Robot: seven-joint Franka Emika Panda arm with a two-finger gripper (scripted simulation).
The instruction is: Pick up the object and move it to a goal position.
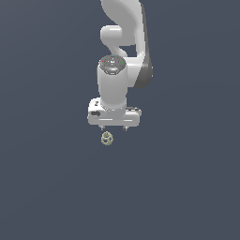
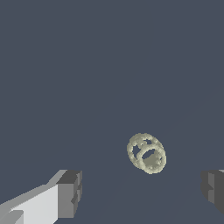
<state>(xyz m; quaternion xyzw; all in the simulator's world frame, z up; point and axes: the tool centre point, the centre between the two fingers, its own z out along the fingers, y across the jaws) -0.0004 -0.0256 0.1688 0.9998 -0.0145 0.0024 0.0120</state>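
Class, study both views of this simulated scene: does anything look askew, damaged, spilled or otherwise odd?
Nothing stands out. The small pale object looks whole and lies alone on the plain dark surface. The gripper is open above it, its fingers apart and not touching it. The object's lumpy, holed shape looks like its own form, not damage.

A flat, uniform slate-blue surface (image 1: 47, 187) fills the whole exterior view from edge to edge, with no seam, wall, window or furniture to break it. The wrist view shows the same plain dark blue-grey ground, where only a few very faint straight streaks of slightly different tone cross it. The light is soft and even, and shadows are barely visible
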